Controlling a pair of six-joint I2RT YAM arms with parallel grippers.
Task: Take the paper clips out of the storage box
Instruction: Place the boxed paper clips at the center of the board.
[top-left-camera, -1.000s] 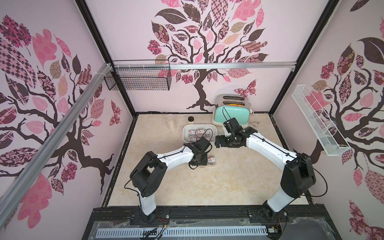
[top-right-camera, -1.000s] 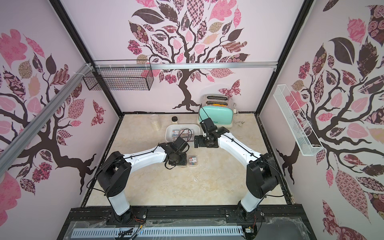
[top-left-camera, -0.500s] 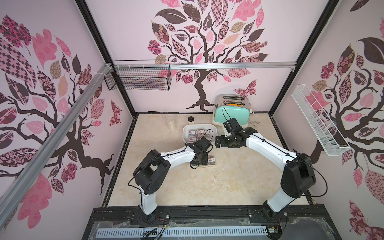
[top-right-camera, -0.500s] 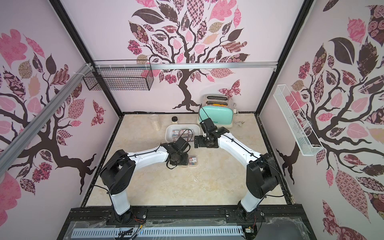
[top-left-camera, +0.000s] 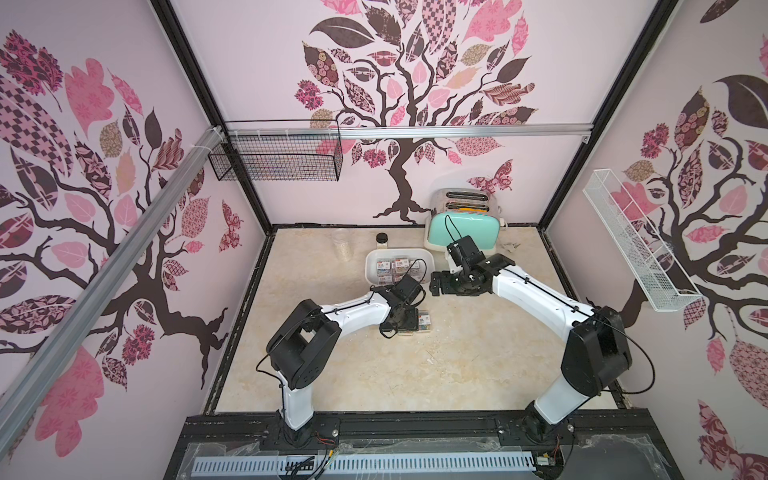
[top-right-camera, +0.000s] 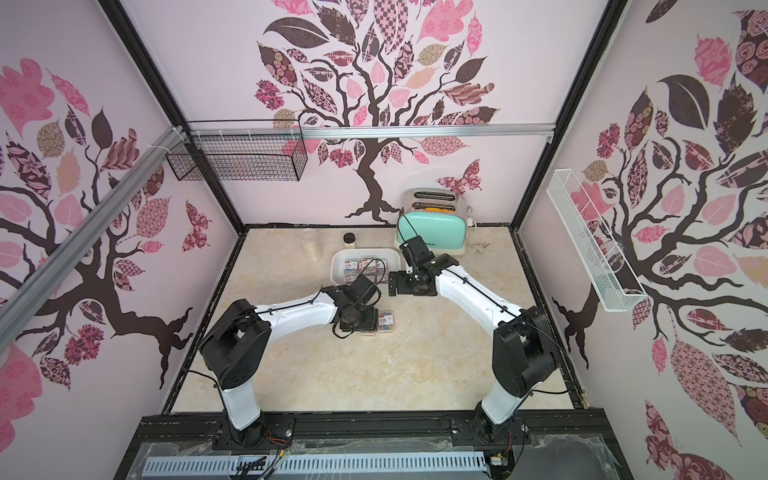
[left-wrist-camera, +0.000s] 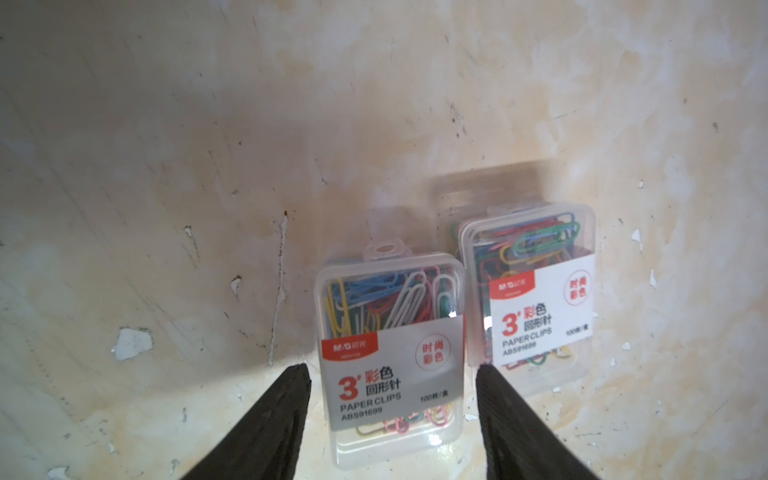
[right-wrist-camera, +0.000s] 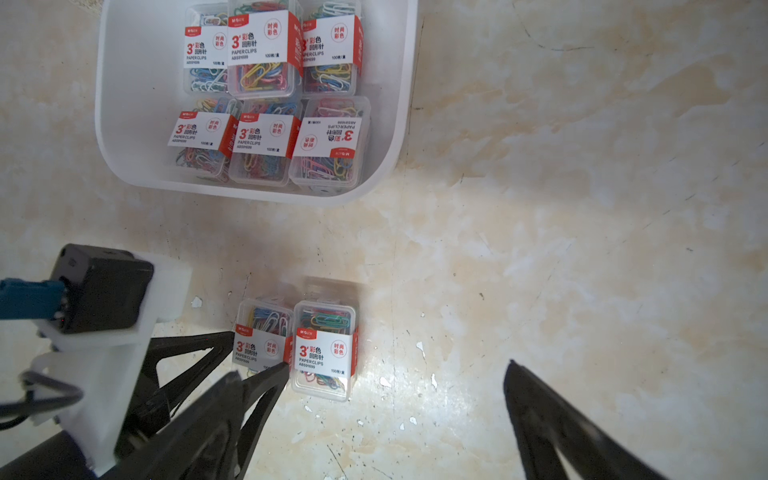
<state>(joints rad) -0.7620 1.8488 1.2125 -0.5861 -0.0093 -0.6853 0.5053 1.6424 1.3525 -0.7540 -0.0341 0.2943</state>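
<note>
Two paper clips cases (left-wrist-camera: 386, 316) lie outside the storage box (right-wrist-camera: 400, 104), left gripper (left-wrist-camera: 390, 368) newly parted around one, right gripper (right-wrist-camera: 374, 370) spread.

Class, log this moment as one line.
left gripper: open around tabletop case | right gripper: open, empty | storage box: six cases visible | table: two cases

Beige marbled bench (top-left-camera: 457, 374), chipped. One paper clip case (left-wrist-camera: 390, 332) lies flat betw. the left end effector (left-wrist-camera: 391, 368) fingers, a 2nd case (left-wrist-camera: 536, 299) just beside. Beyond: storage box (top-left-camera: 372, 266), toaster (top-left-camera: 461, 235), jar (top-left-camera: 382, 240), cup (top-left-camera: 343, 247) (clear).
</note>
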